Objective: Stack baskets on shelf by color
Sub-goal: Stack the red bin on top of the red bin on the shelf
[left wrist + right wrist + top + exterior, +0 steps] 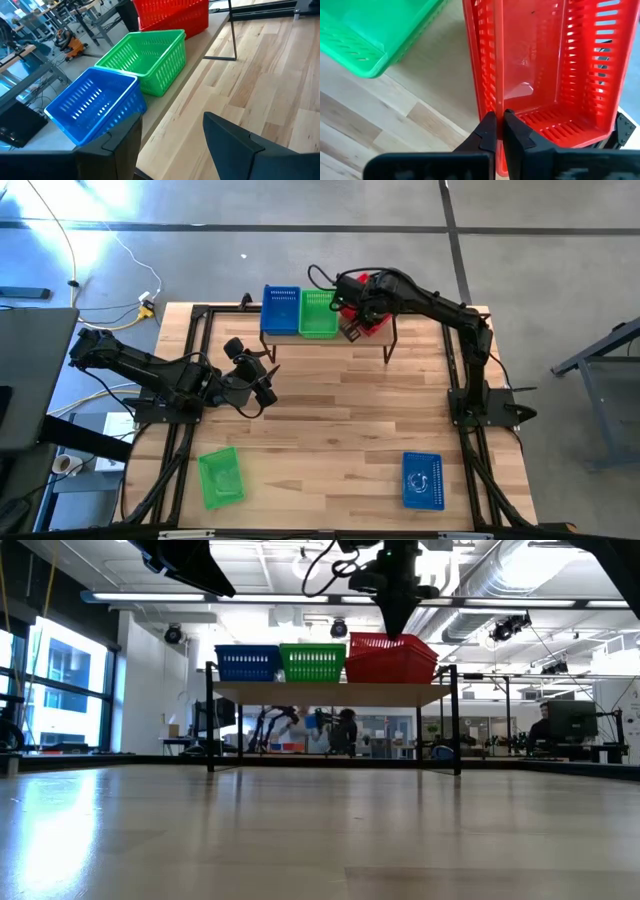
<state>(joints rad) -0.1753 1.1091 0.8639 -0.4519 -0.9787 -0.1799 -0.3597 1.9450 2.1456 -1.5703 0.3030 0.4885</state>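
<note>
My right gripper sits at the upper centre of the high view, over the right end of the shelf, fingers pinched fully together on the near wall of the red basket. I hold by the rim wall, I judge, so the basket can be steered square into its slot; in the low view it sits slightly tilted and looks taller than its neighbours, which suggests it is nesting on red ones beneath, though I cannot count them. Its interior shows nothing inside. My left gripper hangs left of centre in the high view, above bare tabletop, fingers about half open and holding nothing; it waits clear of the shelf, presumably ready for a loose basket. On the shelf, the blue basket stands at the left end, the green basket just beside it in the middle, both holding nothing. Two remain off the shelf: a loose green basket at lower left and a loose blue basket at lower right, the latter containing some pale mark or item I cannot identify.
</note>
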